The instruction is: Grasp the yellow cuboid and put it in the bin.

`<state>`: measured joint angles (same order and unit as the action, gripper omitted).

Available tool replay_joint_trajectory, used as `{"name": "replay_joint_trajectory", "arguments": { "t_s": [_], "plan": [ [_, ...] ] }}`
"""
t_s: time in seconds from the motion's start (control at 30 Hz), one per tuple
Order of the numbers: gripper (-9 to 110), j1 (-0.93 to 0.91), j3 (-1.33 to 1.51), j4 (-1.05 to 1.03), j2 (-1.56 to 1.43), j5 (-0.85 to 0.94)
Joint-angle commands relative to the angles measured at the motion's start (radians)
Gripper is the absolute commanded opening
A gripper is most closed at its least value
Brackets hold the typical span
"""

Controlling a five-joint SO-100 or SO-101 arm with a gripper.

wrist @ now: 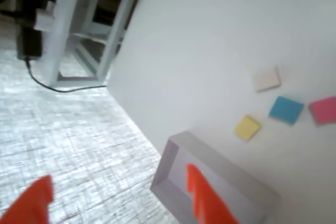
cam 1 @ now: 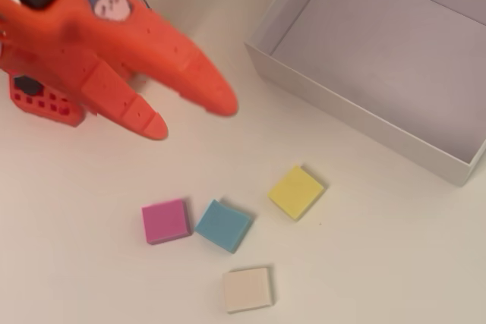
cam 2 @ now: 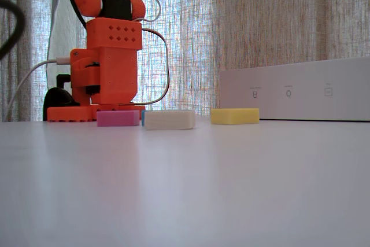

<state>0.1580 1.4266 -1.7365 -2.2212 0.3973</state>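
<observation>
Gripper (cam 1: 194, 115) spread wide, empty, well above the table. Yellow cuboid (cam 1: 296, 192) lies flat just beside the bin (cam 1: 364, 121) long wall; descend straight over it, clear of blue block (cam 1: 223, 224)

The whole arm is bright orange printed plastic (cam 2: 107, 44), matte and a bit chunky; the square upper housing has two rows of small round vent holes on its face; there's a black motor block (cam 2: 115, 7) tucked in above it; the flat orange base plate (cam 1: 42, 100) has a grid of square cutouts plus a dark hexagonal bit; thin wire cables (cam 2: 159, 56) loop out along the side, and a white cable plugs in low on the other side; on top sits a little round cartoon-face sticker (cam 1: 110, 3), pinkish with a blue cap; the two tapered orange gripper fingers (cam 1: 190, 108) end in rounded tips, one long, one shorter.
</observation>
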Motion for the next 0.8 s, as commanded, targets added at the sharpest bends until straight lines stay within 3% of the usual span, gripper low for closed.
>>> {"name": "replay_joint_trajectory", "arguments": {
  "t_s": [0.0, 0.1, 0.23, 0.43, 0.77],
  "plan": [
    [49, -0.015, -0.043, -0.009, 0.118, -0.003],
    [42, 0.002, 0.167, 0.067, 0.16, 0.005],
    [42, 0.003, 0.379, 0.114, 0.212, 0.006],
    [42, 0.021, 0.423, 0.107, 0.31, 0.005],
    [38, 0.008, 0.545, 0.362, 0.43, -0.006]
  ]
}}
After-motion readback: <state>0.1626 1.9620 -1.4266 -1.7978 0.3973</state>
